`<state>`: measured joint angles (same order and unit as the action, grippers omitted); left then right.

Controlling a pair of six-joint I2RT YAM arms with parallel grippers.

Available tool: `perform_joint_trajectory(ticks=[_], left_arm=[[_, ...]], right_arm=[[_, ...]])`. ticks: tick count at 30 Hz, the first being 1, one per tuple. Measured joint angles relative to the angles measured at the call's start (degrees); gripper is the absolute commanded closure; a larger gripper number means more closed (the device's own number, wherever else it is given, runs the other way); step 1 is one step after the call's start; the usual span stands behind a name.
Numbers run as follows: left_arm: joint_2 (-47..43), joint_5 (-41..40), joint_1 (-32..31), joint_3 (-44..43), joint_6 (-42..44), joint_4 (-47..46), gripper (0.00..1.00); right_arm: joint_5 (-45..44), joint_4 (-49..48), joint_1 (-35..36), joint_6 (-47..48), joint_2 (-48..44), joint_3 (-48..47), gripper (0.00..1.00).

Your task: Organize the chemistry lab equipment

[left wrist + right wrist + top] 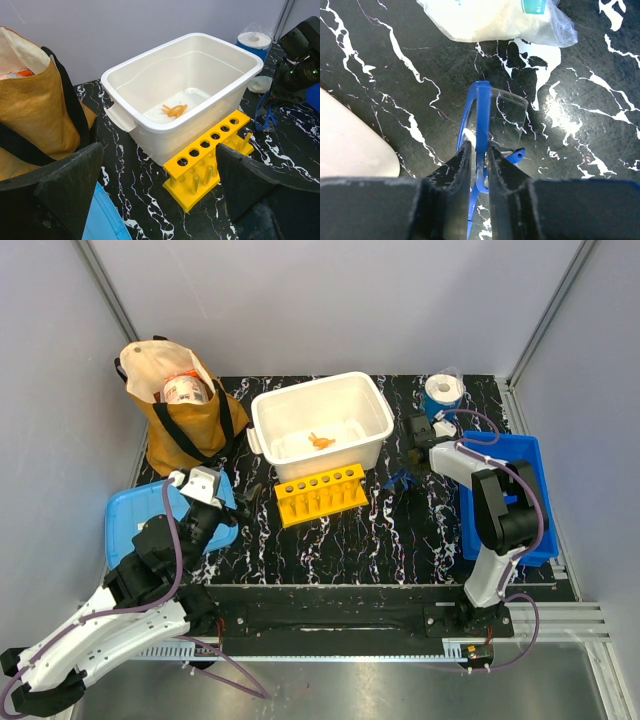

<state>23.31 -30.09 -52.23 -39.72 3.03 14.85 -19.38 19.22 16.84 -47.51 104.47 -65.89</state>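
Black marbled surface [330, 540] carries the safety glasses [507, 112] beside a clear packet [490, 20], right fingers [457, 170] pinched on their blue frame, left fingers [65, 185] wide and empty, so the pickup seems underway and next calls for a steady lift toward the white bin [340, 456].

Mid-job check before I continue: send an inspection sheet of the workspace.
Surface: black white-veined marble tabletop.
Job's things: clear safety glasses with blue frame on the tabletop; small orange knotted piece inside white plastic tub; yellow plastic tube rack in front of tub; clear plastic packet near glasses.
Clutter: brown cloth bag standing far left; blue plastic trays at both sides.
Grippers: left gripper open, empty; right gripper shut on the glasses' frame.
Cables: purple cables along both arms.
Surroundings: grey enclosure walls.
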Motion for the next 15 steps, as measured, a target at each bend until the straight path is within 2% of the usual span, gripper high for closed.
perform_joint_trajectory(ticks=[3,8,15], left_arm=[[0.00,0.02,0.00,0.00,0.00,0.00,0.01],[0.00,0.02,0.00,0.00,0.00,0.00,0.01],[0.00,0.02,0.00,0.00,-0.02,0.00,0.01]], right_arm=[[0.00,-0.11,0.00,0.04,-0.02,-0.02,0.92],[-0.04,0.48,0.00,0.83,-1.40,0.00,0.99],[-2.05,3.89,-0.02,3.02,-12.24,-0.22,1.00]])
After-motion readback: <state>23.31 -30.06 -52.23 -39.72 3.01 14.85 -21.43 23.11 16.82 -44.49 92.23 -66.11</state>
